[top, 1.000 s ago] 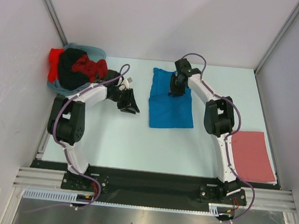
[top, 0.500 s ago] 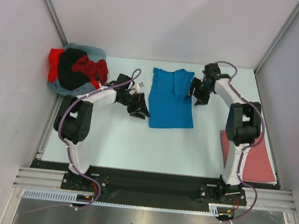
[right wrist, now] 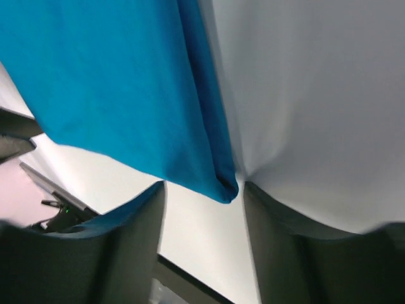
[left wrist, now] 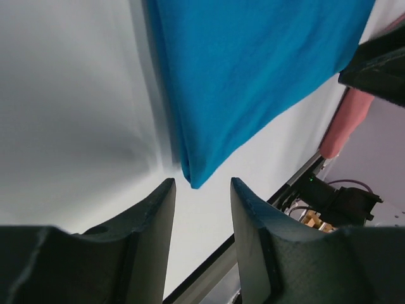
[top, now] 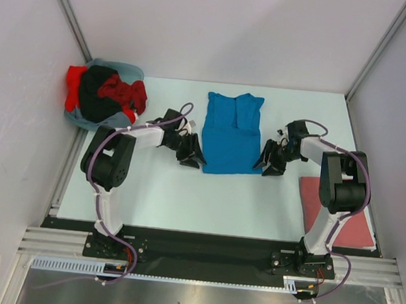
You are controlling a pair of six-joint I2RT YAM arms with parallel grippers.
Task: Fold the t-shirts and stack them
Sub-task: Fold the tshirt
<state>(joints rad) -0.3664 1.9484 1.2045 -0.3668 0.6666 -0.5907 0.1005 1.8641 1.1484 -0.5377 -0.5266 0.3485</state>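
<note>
Top external view, from the left: a heap (top: 101, 97) of red and black shirts sits crumpled in a grey-blue basket in the far left corner of the worktop (top: 150, 190), against the side wall.

To its right my left arm (top: 118, 152) reaches across low, and my left jaws rest just beside the near left corner of the blue shirt (top: 231, 137). From the left wrist, my left fingers (left wrist: 152, 240) stand apart, released, with bare worktop between them. The shirt's pointed corner lies just ahead of the gap, between the two tips and apart from both. I am holding nothing on this side.

The blue shirt lies flat on the worktop at the middle, toward the back. Its long edges run away from me, and a darker fold shows near its far right end. The near edge is straight.

At the shirt's near right corner are my right jaws, low on the worktop and turned toward the cloth. From the right wrist, my right fingers (right wrist: 130, 247) are also spread and released. The blue corner hangs in the gap between them, close to one finger; whether it touches I cannot tell. They grip nothing.

Furthest right, the pink shirt (top: 340, 214) lies folded flat at the near right side of the worktop, well apart from the blue one. My right arm (top: 336, 178) covers part of it. A strip of it also shows at the edge of the left wrist view.
</note>
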